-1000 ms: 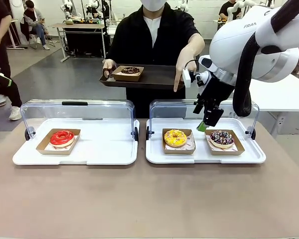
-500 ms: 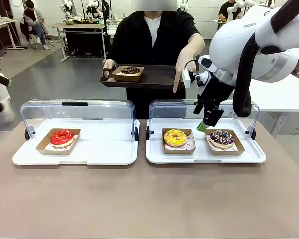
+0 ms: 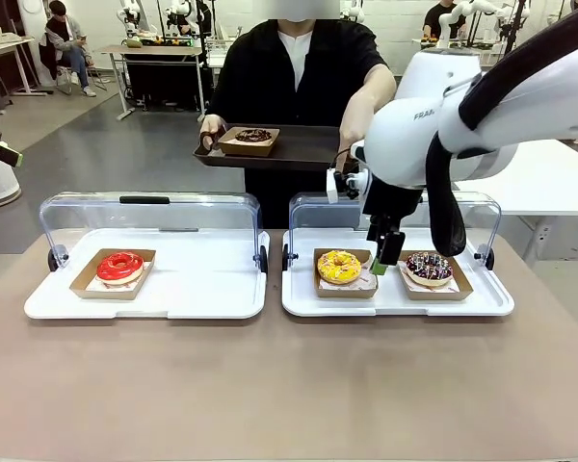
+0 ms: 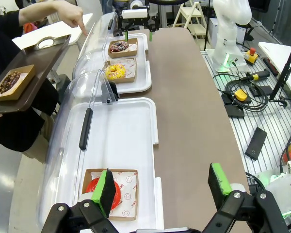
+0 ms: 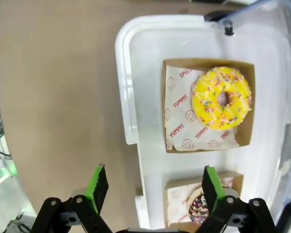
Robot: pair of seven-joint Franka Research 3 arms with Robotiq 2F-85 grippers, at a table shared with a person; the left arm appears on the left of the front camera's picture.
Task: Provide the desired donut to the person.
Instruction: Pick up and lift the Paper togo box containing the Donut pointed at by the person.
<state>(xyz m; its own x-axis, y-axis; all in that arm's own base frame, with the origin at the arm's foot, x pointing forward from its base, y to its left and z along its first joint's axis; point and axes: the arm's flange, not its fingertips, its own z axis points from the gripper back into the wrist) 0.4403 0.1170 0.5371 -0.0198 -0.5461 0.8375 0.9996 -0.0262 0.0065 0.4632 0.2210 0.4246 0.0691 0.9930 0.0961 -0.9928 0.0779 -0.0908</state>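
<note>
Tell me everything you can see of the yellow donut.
The yellow donut is a ring with yellow icing and coloured sprinkles. It lies flat on printed paper in an open brown cardboard box, at the left of the right white tray, beside a chocolate donut. The open right gripper hovers close by, not touching it.

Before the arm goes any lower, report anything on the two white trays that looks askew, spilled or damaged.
Nothing stands out. The red donut, the yellow donut and the sprinkled chocolate donut each sit whole in a cardboard box, flat on the white trays. No spills show, and both clear lids stand open.
</note>
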